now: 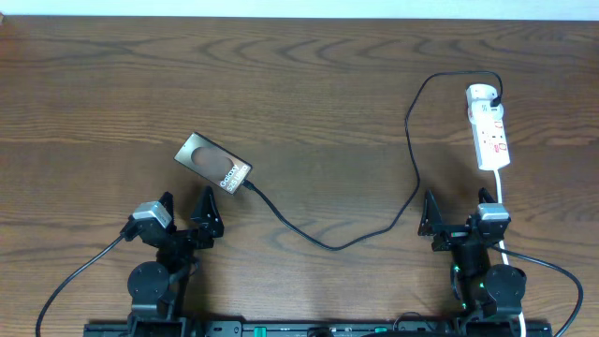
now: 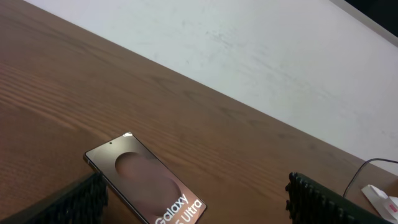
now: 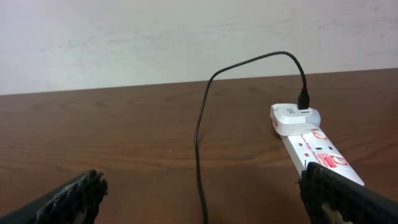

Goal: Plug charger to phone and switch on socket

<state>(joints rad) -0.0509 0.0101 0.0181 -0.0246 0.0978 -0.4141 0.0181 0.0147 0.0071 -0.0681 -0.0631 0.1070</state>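
Both our grippers wait near our edge of the table (image 1: 84, 84). Both are wide open and hold nothing.

The phone (image 1: 213, 164) lies flat, just ahead of our left gripper (image 1: 187, 208) and a little to its right. It lies on a slant: one short end points far and left, the other points near and right, toward the middle of the table. The charger (image 1: 328, 245) comes right up to that near-right end. From above, the tip touches the phone's edge, but we cannot tell if it is pushed all the way in. The left wrist view cuts that end off.

From there the charger dips toward us, then climbs away and loops over to the far end of the socket (image 1: 489, 126), where it goes in.

The socket lies almost straight ahead of our right gripper (image 1: 456, 213), with its white lead running back toward us past the gripper's right side. Its long side points away from us, so the near end faces the right gripper. Its red marks show in the right wrist view, but they are too small for us to pick out the switch.

So we think the left arm is the one for the phone, and the right arm is the one for the socket — it only has to reach straight forward.
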